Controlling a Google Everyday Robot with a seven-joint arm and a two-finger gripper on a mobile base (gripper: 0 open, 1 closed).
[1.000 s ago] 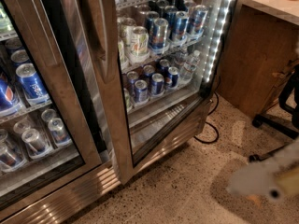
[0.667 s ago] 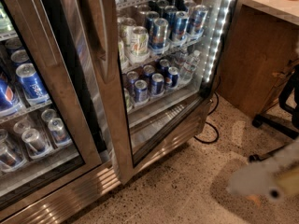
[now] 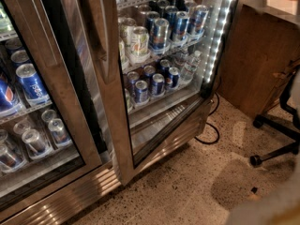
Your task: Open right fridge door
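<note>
Camera view, right fridge door [image 3: 112, 125] ajar, black cable [image 3: 211, 136] and chair base [image 3: 276, 146] near, gripper [image 3: 267, 211] perhaps bottom right, grip unreadable.

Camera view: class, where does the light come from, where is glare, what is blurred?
Camera view: a strip of white LEDs down the right inner edge of the fridge lights the cans; glare streaks the steel frame of the right fridge door; the gripper, bottom right corner, is a pale out-of-focus blur beside a floor shadow.
</note>
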